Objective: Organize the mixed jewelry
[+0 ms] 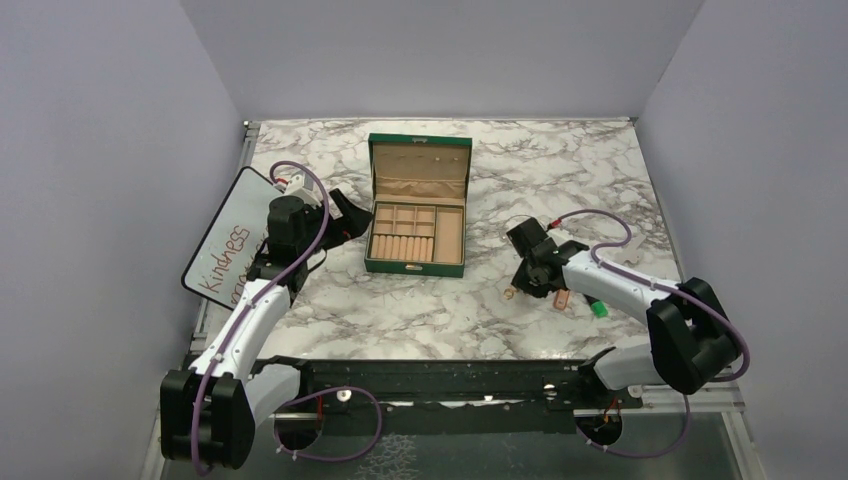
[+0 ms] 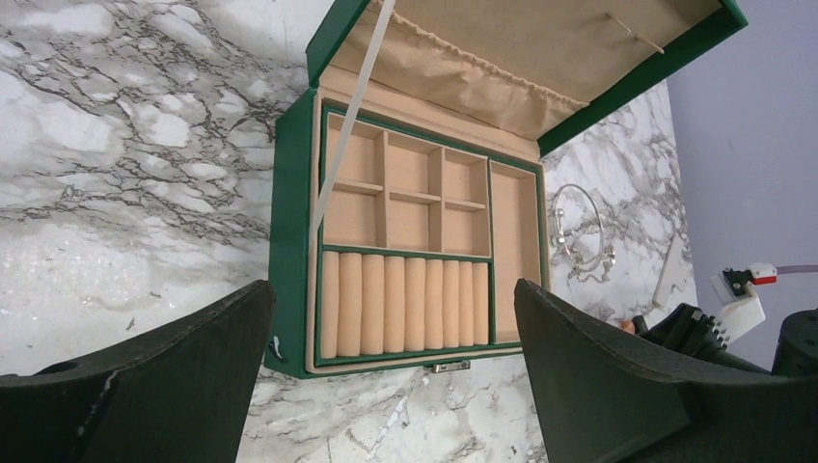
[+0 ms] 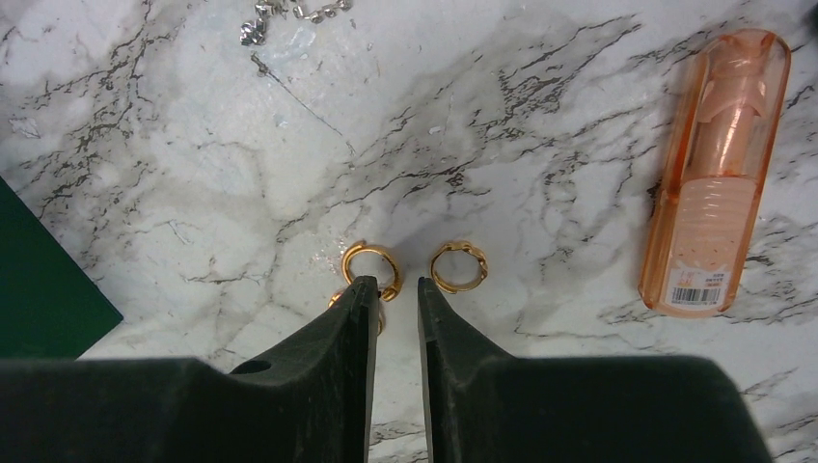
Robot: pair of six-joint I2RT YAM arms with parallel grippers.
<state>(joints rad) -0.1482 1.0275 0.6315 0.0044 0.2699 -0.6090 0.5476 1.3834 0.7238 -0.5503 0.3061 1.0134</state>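
Note:
Two tiny gold rings (image 3: 371,266) (image 3: 459,266) lie side by side on the marble. A third gold ring (image 3: 334,300) peeks out from behind my right gripper's left finger. My right gripper (image 3: 395,283) hovers just over them, open by a narrow gap with nothing between the fingers; its left fingertip overlaps the nearer ring. In the top view it (image 1: 521,282) sits right of the open green box (image 1: 418,215). A thin wire necklace loop (image 2: 579,234) lies beyond the box's right side. My left gripper (image 2: 394,289) is wide open and empty at the box's front-left.
An orange marker (image 3: 717,174) lies right of the rings, with a green-capped highlighter (image 1: 598,308) beyond it. A chain end (image 3: 294,12) shows at the top of the right wrist view. A whiteboard reading "Kindness" (image 1: 230,245) leans at the left edge.

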